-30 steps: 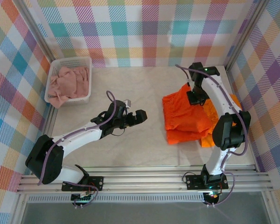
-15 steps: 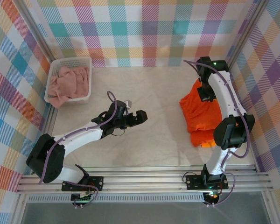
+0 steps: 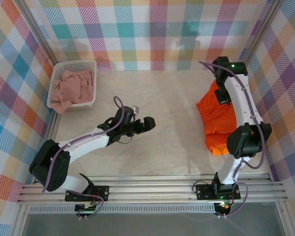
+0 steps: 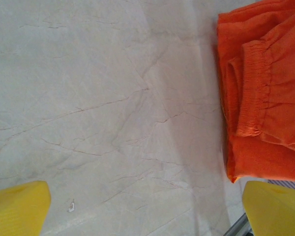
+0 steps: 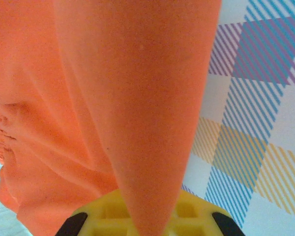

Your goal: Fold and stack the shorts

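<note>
Plaid walls [image 3: 152,29] enclose a pale surface [image 3: 172,147]. Left arm [image 3: 83,142]: jaws spread wide, empty, above bare surface near centre. Right arm [image 3: 238,98]: jaws clamped on orange shorts [image 3: 217,115], which drape down onto the surface's right side. Pink shorts [image 3: 73,86] lie in the white basket [image 3: 77,62] at the far left corner.

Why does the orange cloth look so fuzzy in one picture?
Right wrist view: the orange shorts sit close to the lens, so they blur. Left wrist view: their waistband looks sharp, and the table beside them is pale grey. Top view: even light, soft shadows.
</note>
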